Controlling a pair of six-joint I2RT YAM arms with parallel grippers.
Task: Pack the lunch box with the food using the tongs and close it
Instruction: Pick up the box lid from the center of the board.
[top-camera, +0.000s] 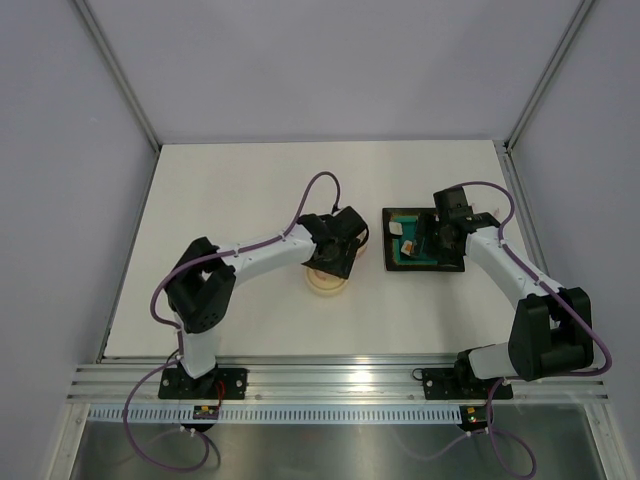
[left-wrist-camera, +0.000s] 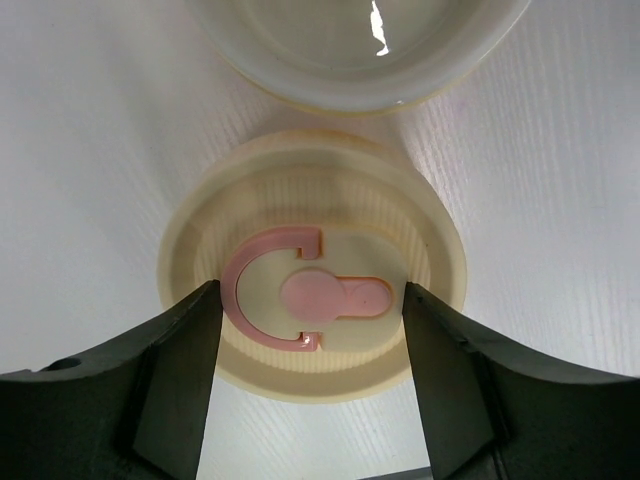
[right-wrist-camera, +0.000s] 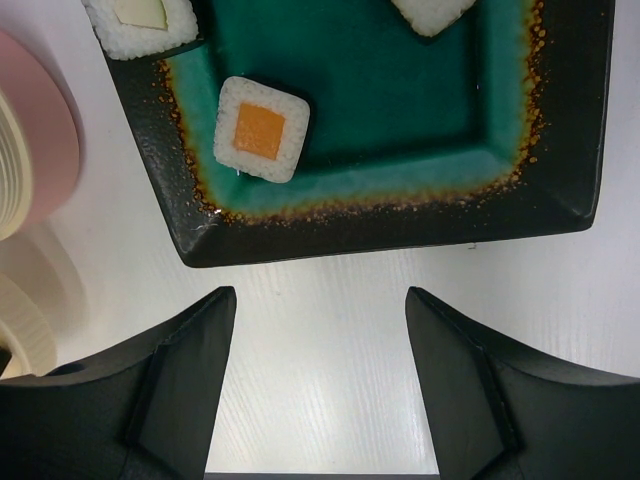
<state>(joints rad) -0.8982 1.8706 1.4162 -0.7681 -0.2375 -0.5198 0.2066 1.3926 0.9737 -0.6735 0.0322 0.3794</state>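
- Lunch box (left-wrist-camera: 400, 60) sits at the top of the left wrist view, mouth up. The part of its cream inside that shows is bare, so packing looks not yet begun.
- Its lid (left-wrist-camera: 310, 200) is held up by the left gripper just below it, pink mark up, off the tub so the mouth is free for filling. Whether the two rims touch I cannot tell.
- The left gripper (left-wrist-camera: 311, 300) hangs over the lid, jaws holding it. They flank the pink mark inside the lid's rim, so this is no grip on the edge.
- The food (right-wrist-camera: 262, 130) lies on the tray (right-wrist-camera: 560, 180), upper part of the right wrist view, one orange-centred square nearest.
- The right gripper (right-wrist-camera: 320, 295) is over bare table (top-camera: 230, 200) just below the tray's near edge, jaws apart and empty.
- The tongs cannot be made out in any view.
- The tray's raised rim stands between those jaws and the food, and the tub's pink wall crowds the tray's left corner.
- In the top view, open table lies above and to the left.
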